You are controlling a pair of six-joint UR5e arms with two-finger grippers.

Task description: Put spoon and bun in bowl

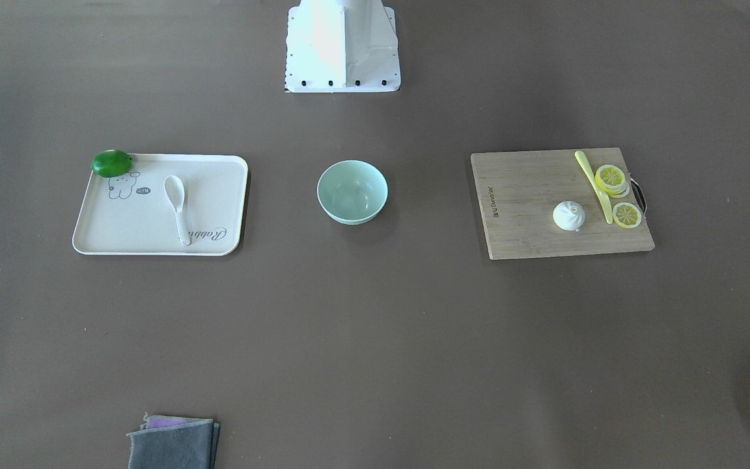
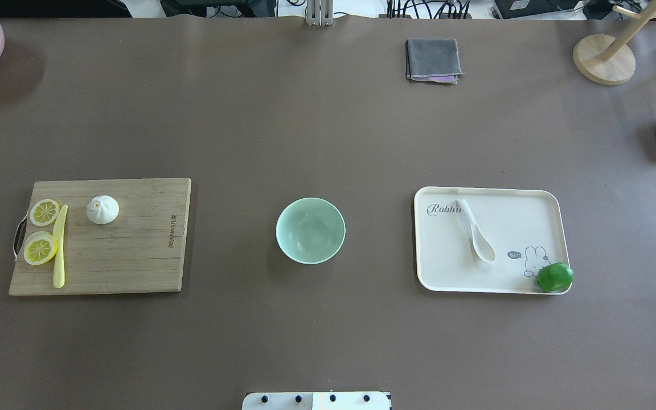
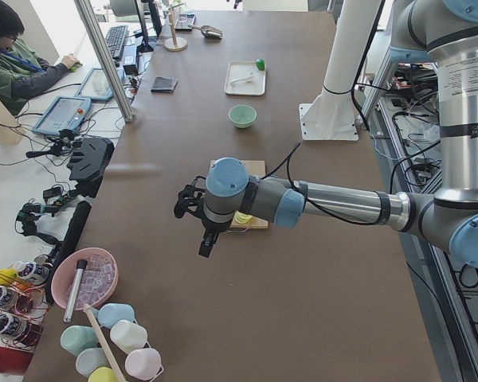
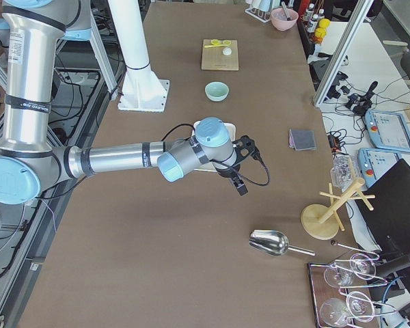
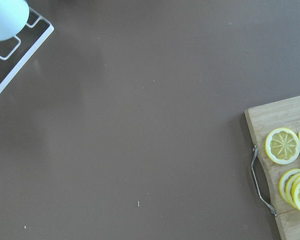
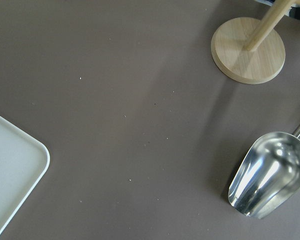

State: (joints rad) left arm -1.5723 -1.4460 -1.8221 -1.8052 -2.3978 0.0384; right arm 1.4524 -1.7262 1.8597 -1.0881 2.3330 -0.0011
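Wide brown matte worktop (image 2: 328,131), pale mint-green round bowl (image 2: 310,230) dead centre; left pincer (image 3: 205,245) and right pincer (image 4: 240,187) hover, both empty, open or closed impossible to tell.

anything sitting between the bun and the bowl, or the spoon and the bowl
Nothing visible does. Cutting board and bare table lie between the bun and the bowl; tray and bare table between the spoon and the bowl. The knife and lemon slices sit beyond the bun.

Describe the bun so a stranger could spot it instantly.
Find the wooden cutting board on the robot's left of the mint bowl. The bun sits on it near a yellow knife and lemon slices; it is the only white, round, pleated thing there.
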